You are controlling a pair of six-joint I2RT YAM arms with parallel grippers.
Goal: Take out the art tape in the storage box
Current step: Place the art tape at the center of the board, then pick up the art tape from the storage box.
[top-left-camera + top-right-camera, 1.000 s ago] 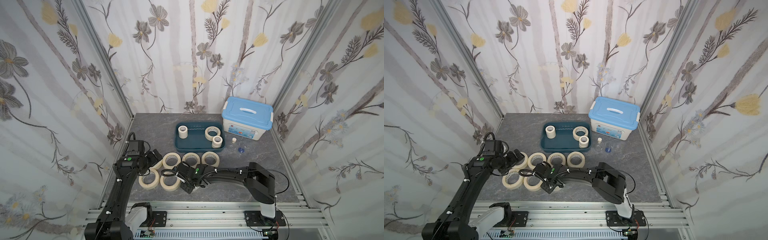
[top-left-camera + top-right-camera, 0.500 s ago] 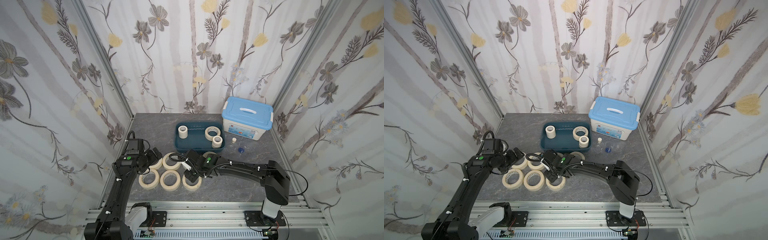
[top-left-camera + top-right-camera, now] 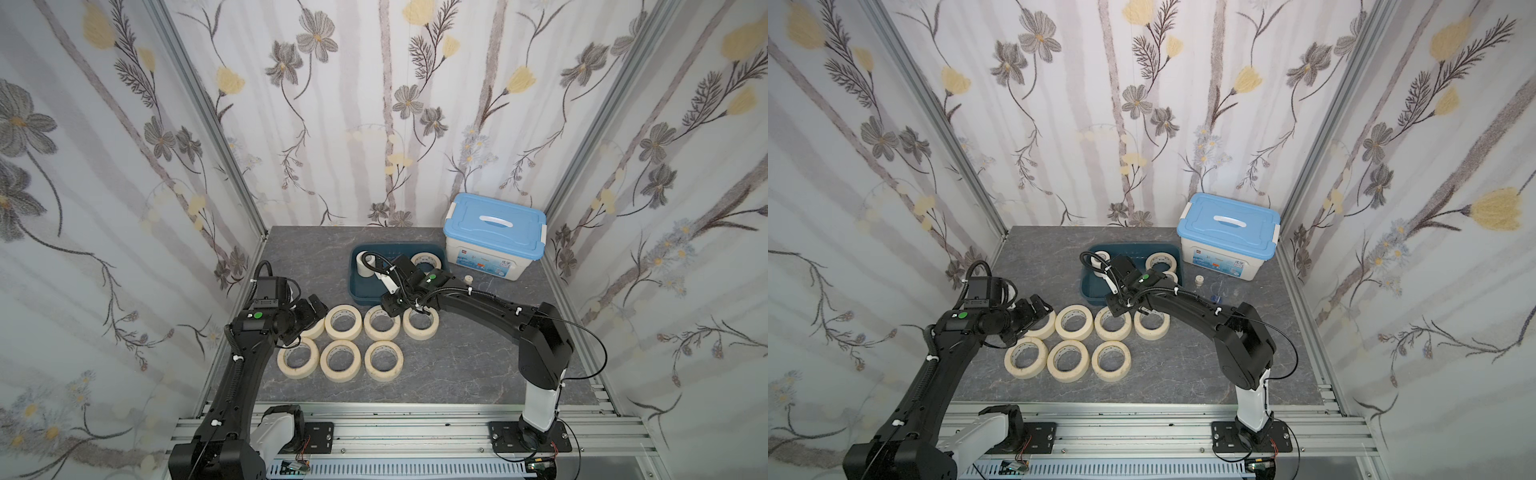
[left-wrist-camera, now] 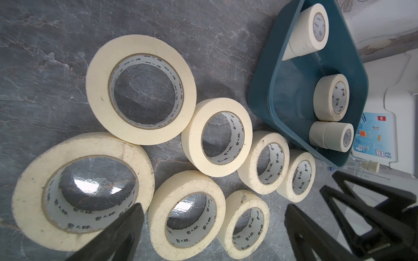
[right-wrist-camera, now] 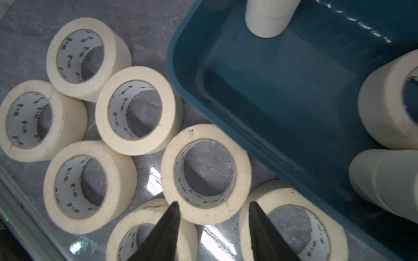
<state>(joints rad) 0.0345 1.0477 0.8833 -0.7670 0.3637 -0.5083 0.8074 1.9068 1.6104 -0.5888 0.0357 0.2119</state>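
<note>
Over the storage box's point(image 3: 365, 291) near edge, your right gripper point(image 5: 212, 217) (jaws apart, empty) must reach the small art tape point(image 3: 365, 264) next.

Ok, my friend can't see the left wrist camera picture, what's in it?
Seven big cream tape rolls lie flat on the grey table. Beside them, the teal storage box holds more rolls. The left gripper hangs open, empty.

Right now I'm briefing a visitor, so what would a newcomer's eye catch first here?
Probably the seven cream tape rolls lying flat in two rows on the grey table. Behind them sits the dark teal storage box with a few rolls left inside, the right hand at its front edge. The blue-lidded white tub stands at the back right.
</note>
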